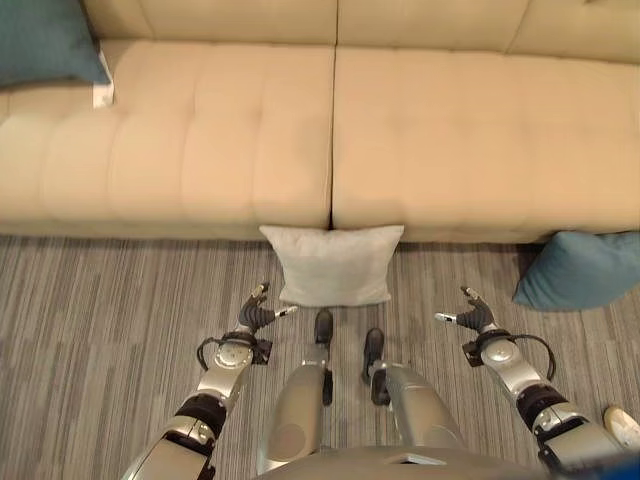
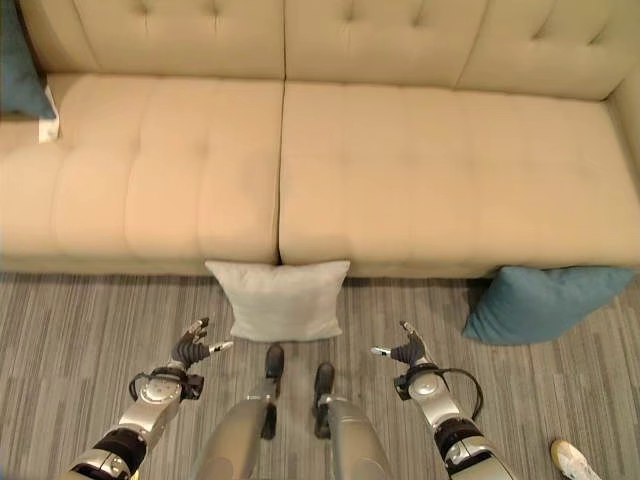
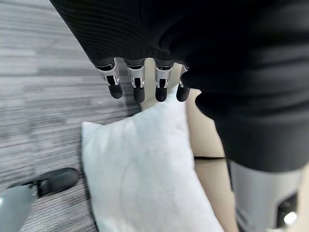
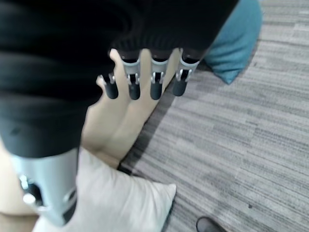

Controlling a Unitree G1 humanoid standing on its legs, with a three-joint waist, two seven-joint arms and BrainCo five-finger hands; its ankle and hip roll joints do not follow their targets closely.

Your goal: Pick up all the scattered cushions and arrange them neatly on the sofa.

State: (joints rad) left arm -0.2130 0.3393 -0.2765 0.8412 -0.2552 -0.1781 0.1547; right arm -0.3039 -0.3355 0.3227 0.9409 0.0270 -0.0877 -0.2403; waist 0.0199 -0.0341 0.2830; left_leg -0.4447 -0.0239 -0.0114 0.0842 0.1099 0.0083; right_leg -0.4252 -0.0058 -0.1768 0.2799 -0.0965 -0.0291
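Leaning against the front of the beige sofa (image 1: 330, 150), right under the seam between its two seat cushions, is a white cushion (image 1: 333, 264) standing on the grey striped carpet (image 1: 100, 320). Left hand (image 1: 256, 316) hovers over the carpet just beside the white cushion's lower left corner, not touching it, fingers (image 3: 138, 84) relaxed and spread apart, holding nothing; left wrist view shows the white cushion right past those dark fingertips with the sofa front behind. Right hand (image 1: 472, 314) hangs over bare carpet to the right of the white cushion, between it and a teal cushion (image 1: 578, 269), clear of both, fingers (image 4: 156, 83) straight and apart, empty. Teal cushion sits on the carpet tilted against the sofa base toward the right end; right wrist view shows it beyond the fingertips and the white cushion's corner near the wrist. Second teal cushion (image 1: 45, 42) is already up on the sofa at the far left end, resting against the backrest, with a small white tag or paper (image 1: 103, 93) on the seat just beside its lower right corner. Sofa seats otherwise bare beige, tufted backrest above. White shoe tip (image 1: 622, 424) shows on the carpet at the lower right edge, near the right arm; whose it is can't be told.
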